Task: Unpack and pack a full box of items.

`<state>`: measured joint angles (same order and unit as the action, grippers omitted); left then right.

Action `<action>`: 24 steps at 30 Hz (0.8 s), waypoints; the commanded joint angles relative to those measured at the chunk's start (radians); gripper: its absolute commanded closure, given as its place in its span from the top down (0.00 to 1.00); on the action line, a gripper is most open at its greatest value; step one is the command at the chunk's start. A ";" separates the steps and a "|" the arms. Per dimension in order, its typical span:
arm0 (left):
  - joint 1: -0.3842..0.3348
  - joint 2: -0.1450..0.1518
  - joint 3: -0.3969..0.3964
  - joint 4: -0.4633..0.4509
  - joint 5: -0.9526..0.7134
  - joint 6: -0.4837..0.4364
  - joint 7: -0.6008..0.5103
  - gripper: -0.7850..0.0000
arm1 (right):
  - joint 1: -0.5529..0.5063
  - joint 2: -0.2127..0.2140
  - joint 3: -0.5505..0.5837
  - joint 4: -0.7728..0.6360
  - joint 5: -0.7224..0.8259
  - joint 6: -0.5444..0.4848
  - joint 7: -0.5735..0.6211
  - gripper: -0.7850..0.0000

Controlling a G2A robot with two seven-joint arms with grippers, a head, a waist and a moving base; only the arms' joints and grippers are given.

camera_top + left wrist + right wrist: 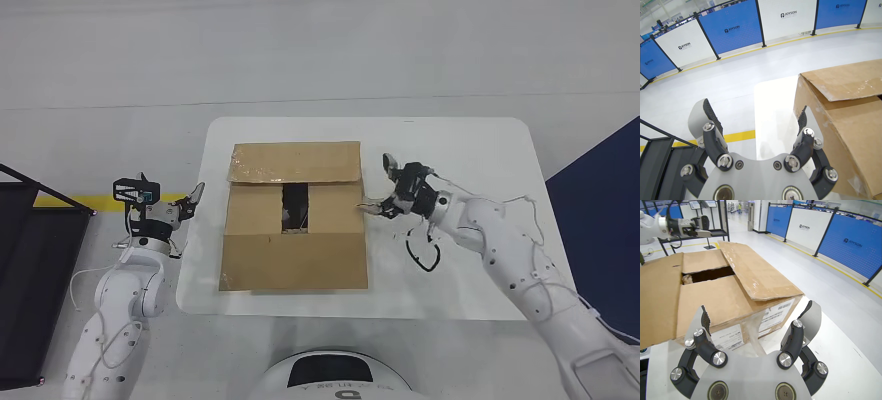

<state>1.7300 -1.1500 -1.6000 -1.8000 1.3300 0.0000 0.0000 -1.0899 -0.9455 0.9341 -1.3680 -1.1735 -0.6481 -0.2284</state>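
Flanking the cardboard box on the white surface, the left pincer and right pincer both hang spread, apparently placed to lift its part-closed flaps.

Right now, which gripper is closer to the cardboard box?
Right. The right gripper is open, nearly touching one side of the cardboard box; the left gripper is open beside the opposite side, with a clear gap.

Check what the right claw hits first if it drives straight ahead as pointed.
Probably the cardboard box: its labelled side wall sits directly ahead of the open right claw, close by. Exact depth unclear.
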 commanded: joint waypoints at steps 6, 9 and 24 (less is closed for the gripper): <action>0.000 0.000 0.000 0.000 0.000 0.000 0.000 1.00 | 0.008 -0.024 -0.020 -0.003 0.005 0.133 0.050 1.00; 0.000 0.000 0.000 0.000 0.000 0.000 0.000 1.00 | 0.014 -0.032 -0.027 0.000 0.002 0.140 0.054 1.00; 0.000 0.000 0.000 0.000 0.000 0.000 0.000 1.00 | 0.095 -0.105 -0.036 0.167 0.174 0.286 -0.075 1.00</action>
<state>1.7300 -1.1500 -1.6000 -1.8000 1.3300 0.0000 0.0000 -1.0044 -1.0457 0.8997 -1.2165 -1.0157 -0.3533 -0.2906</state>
